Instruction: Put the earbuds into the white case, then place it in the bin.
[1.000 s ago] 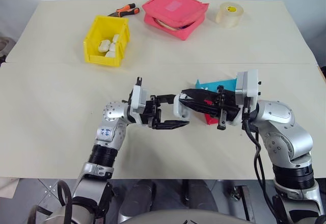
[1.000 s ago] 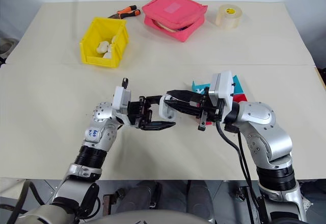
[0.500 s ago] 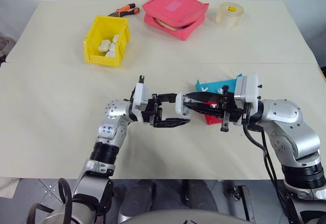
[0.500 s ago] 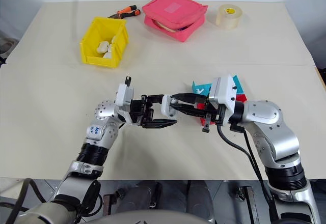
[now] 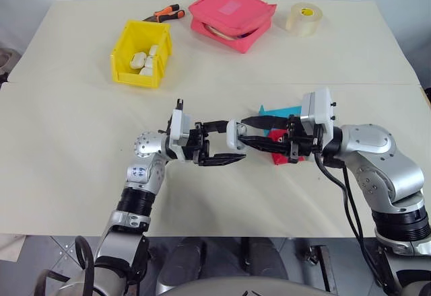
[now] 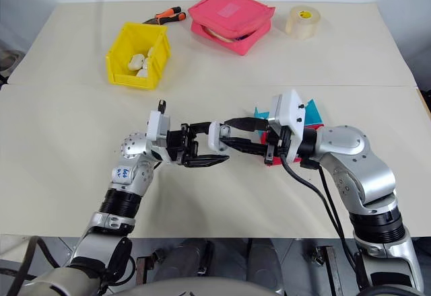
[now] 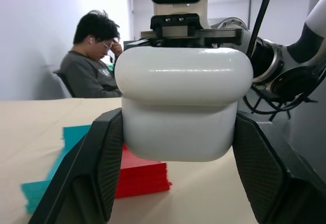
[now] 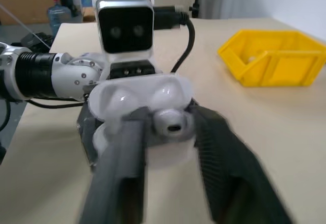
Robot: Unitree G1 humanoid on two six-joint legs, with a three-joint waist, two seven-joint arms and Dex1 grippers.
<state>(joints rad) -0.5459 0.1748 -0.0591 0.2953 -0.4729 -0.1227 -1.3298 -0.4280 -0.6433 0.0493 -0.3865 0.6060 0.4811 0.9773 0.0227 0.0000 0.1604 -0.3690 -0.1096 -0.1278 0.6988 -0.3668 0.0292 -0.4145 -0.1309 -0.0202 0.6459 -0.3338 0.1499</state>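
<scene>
My left gripper (image 5: 235,141) is shut on the white case (image 5: 235,134) and holds it above the middle of the table. The case (image 8: 153,107) has its lid open toward my right gripper. An earbud (image 8: 170,122) sits in the case's body. My right gripper (image 5: 246,130) points at the case from the right, open, with its fingers (image 8: 119,168) on either side of the earbud. The yellow bin (image 5: 120,50) stands at the back left with several white items inside.
Teal (image 5: 277,110) and red (image 5: 278,156) trays lie under my right gripper. A pink pouch (image 5: 231,10), a tape roll (image 5: 303,19) and orange-handled pliers (image 5: 165,13) lie along the back. A person (image 7: 94,66) sits beyond the table.
My right gripper's fingers have spread apart at the case. My left gripper has kept its hold on the case in about the same place.
</scene>
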